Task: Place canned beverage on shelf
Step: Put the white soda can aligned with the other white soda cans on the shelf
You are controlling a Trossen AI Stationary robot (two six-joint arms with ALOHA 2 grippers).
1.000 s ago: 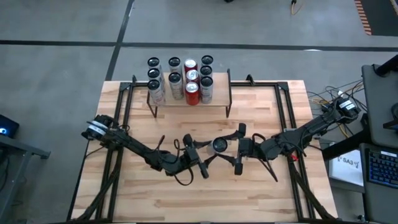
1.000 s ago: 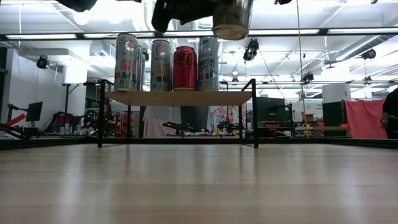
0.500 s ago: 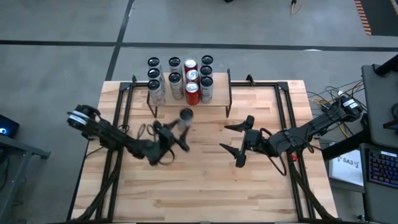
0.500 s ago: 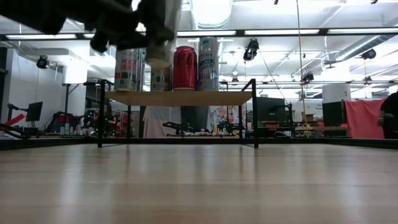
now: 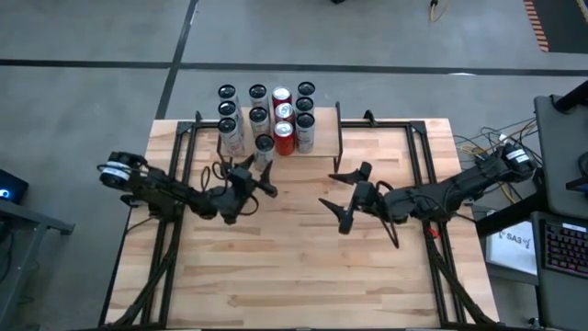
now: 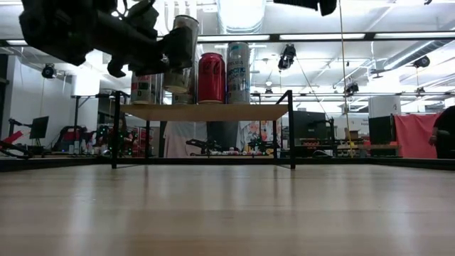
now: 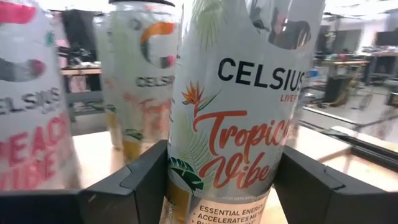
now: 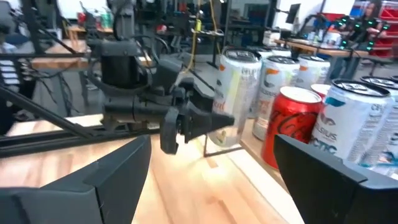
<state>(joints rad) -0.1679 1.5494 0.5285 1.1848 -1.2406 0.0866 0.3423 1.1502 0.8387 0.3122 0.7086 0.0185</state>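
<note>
The left gripper (image 5: pixel 260 173) is clamped on a Celsius can (image 5: pixel 265 145) — a white can printed "Tropical Vibe" in the left wrist view (image 7: pixel 239 106) — with one dark finger (image 7: pixel 146 180) on each side of it. In the low view the can (image 6: pixel 181 53) hangs tilted, its top leaning away from the arm, at about the height of the cans already standing on the shelf (image 6: pixel 206 112). From above it sits at the shelf's front edge, towards the left end of that edge, just in front of the standing cans; whether its base touches the board cannot be told.

The shelf (image 5: pixel 323 147) stands at the bench's far edge, midway along it, its light top board on thin black legs. On it are three red soda cans (image 5: pixel 284 140), several pale Celsius cans (image 5: pixel 230 133) and a blue-and-white can (image 5: pixel 304 131), packed close in rows towards the board's left and middle; the right end of the board is bare.

The right gripper (image 5: pixel 340 195) is over the middle of the bench (image 5: pixel 303 267), right of the left gripper and well apart from it, its fingers (image 8: pixel 109 180) spread wide with nothing between them — in its wrist view it faces the left arm and the row of cans.
</note>
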